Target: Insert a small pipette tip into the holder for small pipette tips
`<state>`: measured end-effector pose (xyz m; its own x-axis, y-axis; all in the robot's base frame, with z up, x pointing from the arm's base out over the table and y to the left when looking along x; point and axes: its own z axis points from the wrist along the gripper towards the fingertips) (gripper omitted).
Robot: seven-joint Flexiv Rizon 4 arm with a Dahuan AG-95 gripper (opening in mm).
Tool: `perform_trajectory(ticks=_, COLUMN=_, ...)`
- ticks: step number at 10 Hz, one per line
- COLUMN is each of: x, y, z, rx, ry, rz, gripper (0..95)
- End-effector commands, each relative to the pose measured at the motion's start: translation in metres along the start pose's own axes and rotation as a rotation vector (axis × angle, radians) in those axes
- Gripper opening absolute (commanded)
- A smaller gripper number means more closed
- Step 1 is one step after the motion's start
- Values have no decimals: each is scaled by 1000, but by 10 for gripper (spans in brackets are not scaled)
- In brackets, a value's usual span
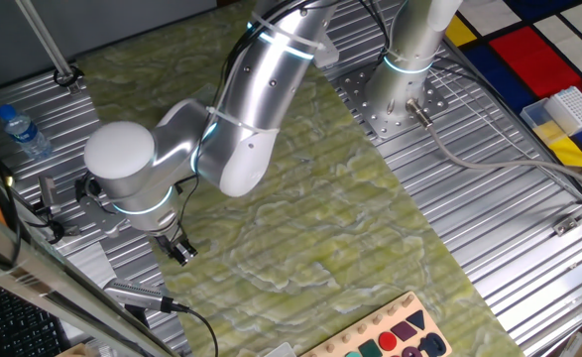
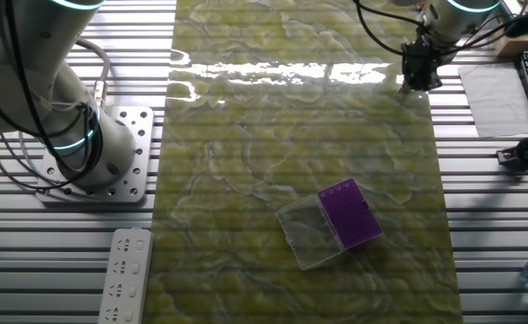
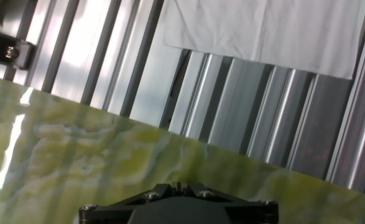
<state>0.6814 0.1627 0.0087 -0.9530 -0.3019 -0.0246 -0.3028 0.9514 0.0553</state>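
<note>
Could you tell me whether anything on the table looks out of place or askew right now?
Only mildly: the purple tip holder lies at an angle on the green mat, with its clear cover open beside it. Nothing looks spilled or damaged.

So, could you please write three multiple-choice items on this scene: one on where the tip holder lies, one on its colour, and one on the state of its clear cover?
1. Where does the holder for small pipette tips lie?
A) on the marbled mat
B) on the bare metal slats
C) between the gripper's fingers

2. What colour is the holder's top?
A) white
B) pale blue
C) purple

3. How is the clear cover?
A) shut over the holes
B) open, lying flat beside the holder
C) standing upright

Answers:
1 A, as mat shows on every side of the holder.
2 C, as the dotted top is plainly purple.
3 B, as the mat shows through the cover next to the holder.
</note>
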Motion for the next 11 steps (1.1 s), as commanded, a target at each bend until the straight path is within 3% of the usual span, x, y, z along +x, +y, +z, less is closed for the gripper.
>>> perform_trajectory(ticks=1, x=1, y=2, z=1, rx=-3, ry=-1, rz=8, gripper=0)
perform_trajectory(ticks=6, x=11, y=7, z=-2, rx=-14, ry=1, rz=22, gripper=0)
perform_trajectory(ticks=8, x=26, y=9, z=-1, rx=-32, ry=-9, rz=30, gripper=0)
perform_trajectory(ticks=11, x=27, y=9, z=-13, rx=-35, ry=7, rz=30, gripper=0)
